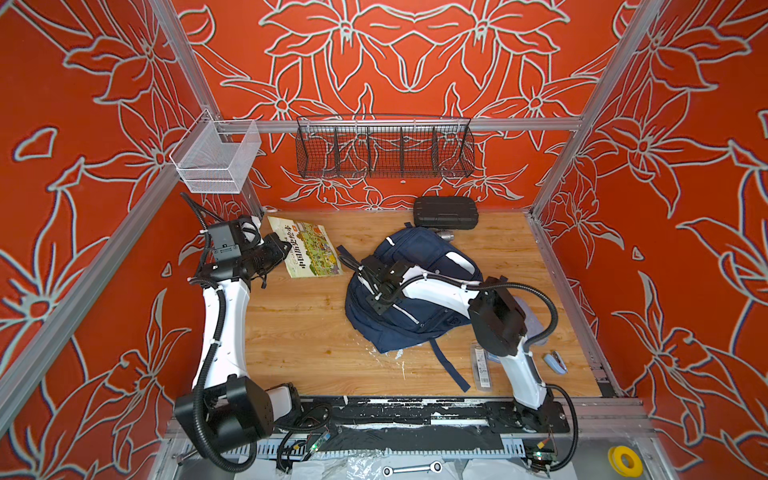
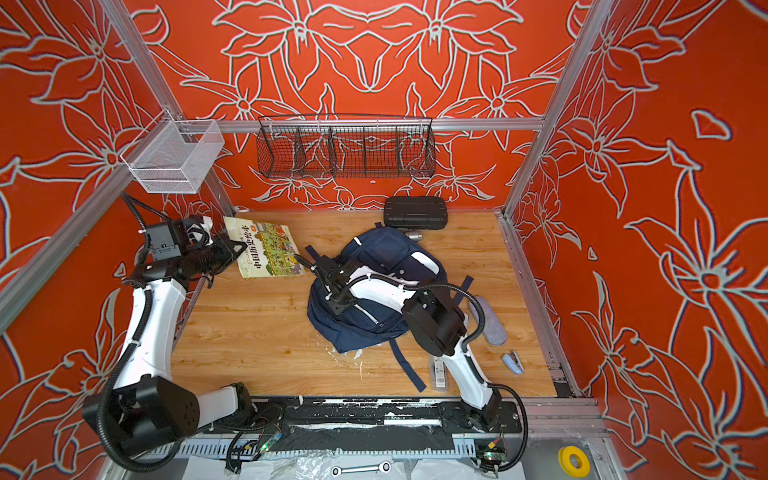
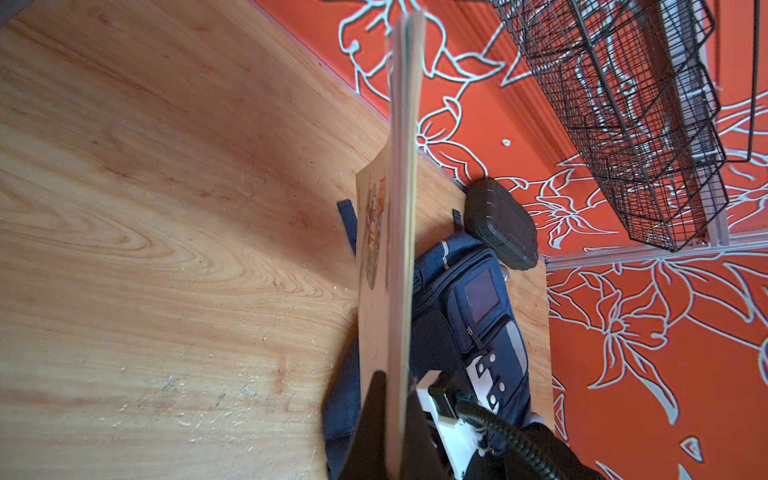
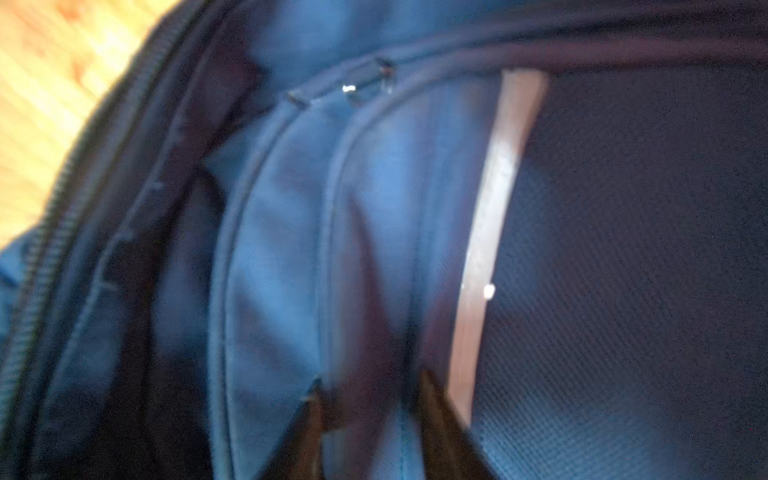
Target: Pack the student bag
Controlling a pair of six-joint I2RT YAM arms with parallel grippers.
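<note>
Student bag (image 1: 422, 253) lies slumped mid-surface (image 1: 299, 340), front pockets up, straps trailing twd the near edge. A black hard case (image 1: 445, 212) sits just behind it by the back wall.

Risk: the fabric's limp, so a pull on one small fold prob. drags the whole bag, or the fold slips out w/o opening the mouth. Can't tell if the main zip is undone. The picture book (image 1: 305, 249) is thin & gripped at one edge only, so it may sag or twist loose on the way over.

R pincer (image 4: 374, 415): narrow, tips still parted over the navy fabric near the zip, on the bag's book-facing side; view's blurred.

L pincer (image 3: 395, 419): clamped tight on the book's edge, apart from the bag.
</note>
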